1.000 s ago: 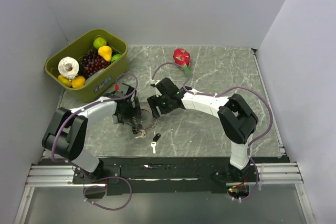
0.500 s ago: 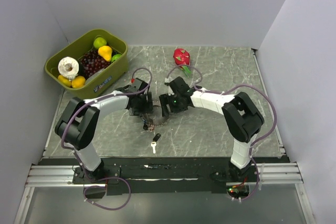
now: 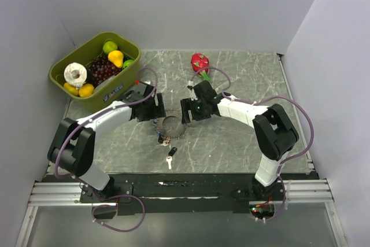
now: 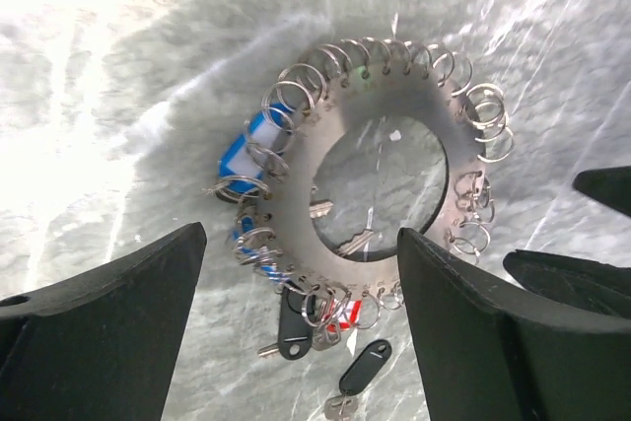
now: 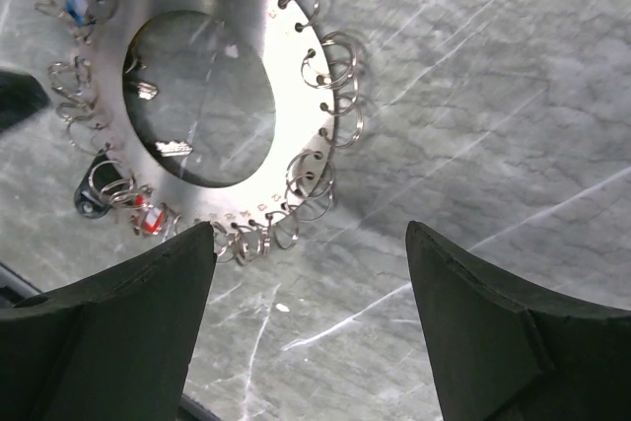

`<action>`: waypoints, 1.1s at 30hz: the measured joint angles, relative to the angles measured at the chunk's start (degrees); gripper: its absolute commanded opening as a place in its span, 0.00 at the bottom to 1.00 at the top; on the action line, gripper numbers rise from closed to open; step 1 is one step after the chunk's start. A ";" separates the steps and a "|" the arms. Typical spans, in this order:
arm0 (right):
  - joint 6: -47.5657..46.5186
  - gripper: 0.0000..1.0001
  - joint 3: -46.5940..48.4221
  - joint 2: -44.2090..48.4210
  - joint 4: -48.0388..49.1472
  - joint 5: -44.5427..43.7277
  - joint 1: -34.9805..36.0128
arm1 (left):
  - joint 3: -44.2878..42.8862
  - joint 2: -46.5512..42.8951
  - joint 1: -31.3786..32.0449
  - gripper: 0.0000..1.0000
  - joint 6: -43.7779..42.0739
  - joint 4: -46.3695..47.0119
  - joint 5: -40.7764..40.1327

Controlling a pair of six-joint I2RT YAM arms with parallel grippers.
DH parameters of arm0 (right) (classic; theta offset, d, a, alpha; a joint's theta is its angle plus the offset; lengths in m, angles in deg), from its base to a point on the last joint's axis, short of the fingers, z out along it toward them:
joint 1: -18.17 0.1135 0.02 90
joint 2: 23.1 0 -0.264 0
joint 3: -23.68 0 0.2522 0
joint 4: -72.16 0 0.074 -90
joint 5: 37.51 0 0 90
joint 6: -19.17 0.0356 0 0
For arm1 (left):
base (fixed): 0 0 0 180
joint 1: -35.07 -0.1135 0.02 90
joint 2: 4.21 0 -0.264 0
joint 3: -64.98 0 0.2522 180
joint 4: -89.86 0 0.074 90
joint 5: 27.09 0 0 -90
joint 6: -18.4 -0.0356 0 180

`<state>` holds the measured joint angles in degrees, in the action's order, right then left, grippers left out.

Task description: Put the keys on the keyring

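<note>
The keyring [image 3: 171,126] is a flat grey metal hoop rimmed with many small wire loops, lying flat on the marble table. It shows in the left wrist view [image 4: 424,110] and the right wrist view [image 5: 286,66]. A black-headed key [image 4: 292,327] and a blue tag [image 4: 258,140] hang on its rim. A loose black-headed key [image 3: 171,153] [image 4: 363,366] and a pale key [image 3: 169,162] lie in front of it. My left gripper [image 3: 154,110] [image 4: 301,239] is open and empty over the hoop's left side. My right gripper [image 3: 186,111] [image 5: 311,234] is open and empty at its right side.
A green bin [image 3: 69,82] of fruit stands at the far left. A red dragon fruit [image 3: 200,62] lies at the back behind the right arm. The two grippers face each other closely across the hoop.
Both grippers have come off the hoop and drawn back towards the far side. The hoop has shifted a little right and now lies flat between them.
</note>
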<state>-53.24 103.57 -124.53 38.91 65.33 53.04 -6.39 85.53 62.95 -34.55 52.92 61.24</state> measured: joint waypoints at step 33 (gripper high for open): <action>6.34 0.43 2.38 -7.48 0.59 4.17 -0.63 | 4.85 6.27 0.26 0.56 4.15 9.31 8.24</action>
<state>-46.91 105.95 -132.00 39.50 69.51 52.41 -1.53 91.80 63.21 -30.39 62.24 69.48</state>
